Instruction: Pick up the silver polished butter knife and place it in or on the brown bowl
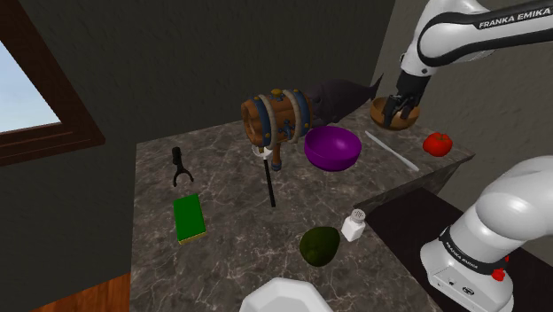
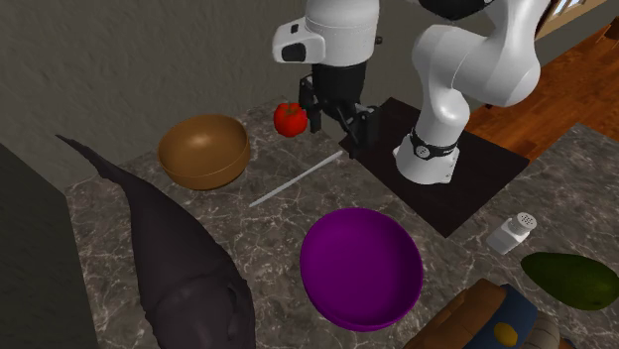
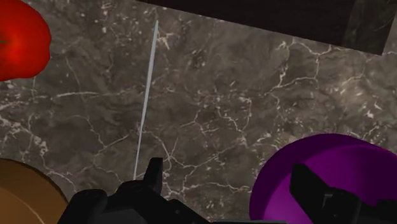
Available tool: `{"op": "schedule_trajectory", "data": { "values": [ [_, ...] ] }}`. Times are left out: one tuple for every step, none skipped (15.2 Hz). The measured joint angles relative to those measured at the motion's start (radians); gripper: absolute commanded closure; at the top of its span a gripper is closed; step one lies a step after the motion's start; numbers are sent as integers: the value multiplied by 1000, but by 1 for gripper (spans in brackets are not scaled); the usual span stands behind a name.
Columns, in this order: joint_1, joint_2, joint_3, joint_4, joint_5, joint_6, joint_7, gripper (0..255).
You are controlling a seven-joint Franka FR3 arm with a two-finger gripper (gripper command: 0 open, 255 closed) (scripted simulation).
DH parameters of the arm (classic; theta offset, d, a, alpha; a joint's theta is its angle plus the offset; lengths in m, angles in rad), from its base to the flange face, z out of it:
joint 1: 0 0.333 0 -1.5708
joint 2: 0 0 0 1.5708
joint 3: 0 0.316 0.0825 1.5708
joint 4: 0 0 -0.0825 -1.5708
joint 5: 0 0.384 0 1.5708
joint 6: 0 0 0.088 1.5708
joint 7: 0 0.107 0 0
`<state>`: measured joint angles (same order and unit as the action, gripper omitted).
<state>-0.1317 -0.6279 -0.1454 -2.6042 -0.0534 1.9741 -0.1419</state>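
Wrist view: the black two-finger gripper point(image 3: 229, 184) is open. Its fingers point(image 3: 153, 177) stand well apart with bare counter between them and hold nothing.

The thin, straight, silver butter knife point(image 3: 146, 95) lies flat on the dark veined marble countertop point(image 3: 229, 95). It is just outside one finger and not between the two. The knife rests apart from the round brown bowl point(image 3: 25, 191) and the red tomato point(image 3: 22, 38) on one side. The glossy purple bowl point(image 3: 331, 165) is on the other side.

In the second exterior view, the gripper point(image 2: 337, 127) points down above the counter, over the end of the knife point(image 2: 296, 179) nearest the tomato point(image 2: 289, 118). The brown bowl point(image 2: 203, 151) stands upright at that view's left of the knife. The purple bowl point(image 2: 362, 268) sits below the knife in that view.
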Motion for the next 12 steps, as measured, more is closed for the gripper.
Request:
{"op": "schedule_trajectory", "data": {
  "values": [
    [-10, 20, -9, -9, -8, 24, -1, 0],
    [-19, 39, -17, -21, -16, 50, 0, 0],
    [-29, 53, -26, -38, -24, 77, 0, 0],
    [-41, 62, -34, -54, -33, 99, 0, 0],
    [-51, 86, -44, -61, -41, 125, -1, 0],
    [-60, 121, -56, -69, -49, 162, -4, 0],
    [-73, 141, -68, -82, -59, 192, -7, 0],
    [-84, 166, -80, -88, -68, 218, -10, 0],
    [-95, 190, -91, -92, -76, 243, -13, 0],
    [-101, 202, -97, -96, -81, 256, -14, 0],
    [-104, 214, -101, -99, -83, 270, -15, 0],
    [-104, 224, -103, -105, -84, 286, -15, 0]
  ]
}}
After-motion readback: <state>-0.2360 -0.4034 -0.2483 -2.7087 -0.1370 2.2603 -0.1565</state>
